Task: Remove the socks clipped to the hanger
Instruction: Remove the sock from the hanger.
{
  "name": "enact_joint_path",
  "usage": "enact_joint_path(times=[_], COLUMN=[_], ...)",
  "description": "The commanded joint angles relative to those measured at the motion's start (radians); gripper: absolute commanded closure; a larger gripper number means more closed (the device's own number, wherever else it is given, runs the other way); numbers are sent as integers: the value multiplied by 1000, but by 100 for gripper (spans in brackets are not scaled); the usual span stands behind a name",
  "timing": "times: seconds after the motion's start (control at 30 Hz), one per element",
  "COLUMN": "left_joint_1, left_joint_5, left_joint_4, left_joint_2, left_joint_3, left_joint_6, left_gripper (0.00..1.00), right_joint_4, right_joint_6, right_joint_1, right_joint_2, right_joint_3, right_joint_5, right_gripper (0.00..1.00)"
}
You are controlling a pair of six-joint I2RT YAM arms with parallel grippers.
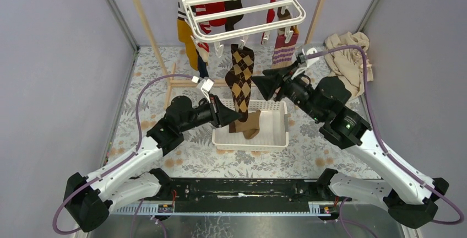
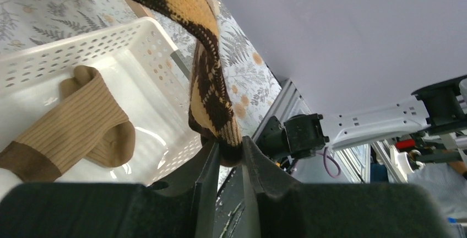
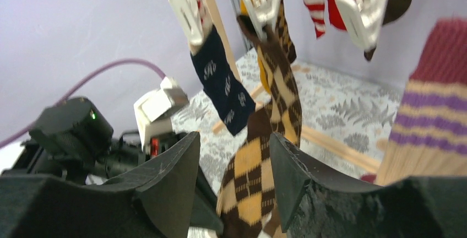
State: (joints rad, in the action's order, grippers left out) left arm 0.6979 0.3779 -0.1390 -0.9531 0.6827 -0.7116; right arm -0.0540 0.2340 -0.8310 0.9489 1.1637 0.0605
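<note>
The white hanger [image 1: 242,7] hangs at the top centre with several socks clipped under it. A brown argyle sock [image 1: 240,78] dangles from a front clip [image 3: 264,4] down to the basket. My left gripper [image 2: 228,147] is shut on that sock's toe end [image 2: 206,61], seen from above over the basket's left half. My right gripper [image 3: 234,150] stands open just right of the sock's middle [image 1: 258,85], with the argyle sock [image 3: 275,106] showing between its fingers and untouched. A navy sock [image 3: 223,86] and a purple-striped sock [image 3: 435,111] hang nearby.
A white perforated basket [image 1: 275,139] sits mid-table with a tan sock [image 1: 249,125] in it. The wooden pole frame [image 1: 146,26] stands behind on both sides. A beige cloth pile [image 1: 348,56] lies at the back right. Grey walls close in left and right.
</note>
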Motion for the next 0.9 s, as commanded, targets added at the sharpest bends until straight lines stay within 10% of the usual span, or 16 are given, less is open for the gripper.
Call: enact_joint_path(times=[0.0,0.87], left_joint_1=[-14,-57], left_joint_5=[106,239], left_joint_4=[-69,-47], left_joint_2=[-14,46], left_joint_3=[10,2], left_joint_6=[-23,-38], left_gripper=[73,72], right_joint_4=[138,289], right_joint_6=[-76,-12], right_joint_1=[-3,154], right_joint_2=[79,295], right_joint_3=[120,251], right_joint_5=[19,-140], right_gripper=[43,40])
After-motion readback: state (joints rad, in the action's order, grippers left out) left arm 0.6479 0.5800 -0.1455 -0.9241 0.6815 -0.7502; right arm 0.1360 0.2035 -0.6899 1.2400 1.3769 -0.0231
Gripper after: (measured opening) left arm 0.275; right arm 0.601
